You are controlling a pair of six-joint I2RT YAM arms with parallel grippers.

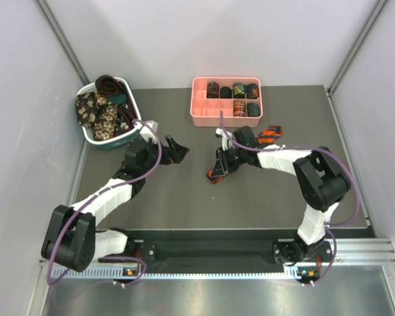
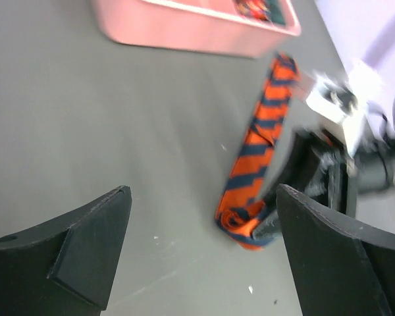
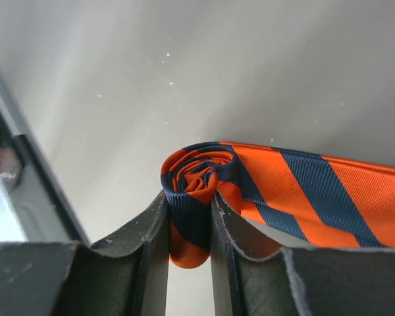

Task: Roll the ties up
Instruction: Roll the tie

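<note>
We list one orange-and-navy striped tie [image 3: 296,191] at the centre of the table [image 1: 184,204], running toward 2 o'clock from its coiled end, which the right gripper [image 3: 187,210] pinches between narrow jaws. At the coil's 9 o'clock, apart from it, the left gripper [image 1: 176,150] stands wide and holds nothing. At the table's 12 o'clock we note a pink tray [image 1: 201,117] of rolled ties [image 1: 238,89], and at 10 o'clock a basket [image 1: 108,141] of loose ties [image 1: 95,108].

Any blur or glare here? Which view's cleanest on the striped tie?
Left wrist: soft, right arm and pink tray smeared. Right wrist: crisp on the coiled striped tie, table washed out above it. Top external: sharp, even light.
</note>
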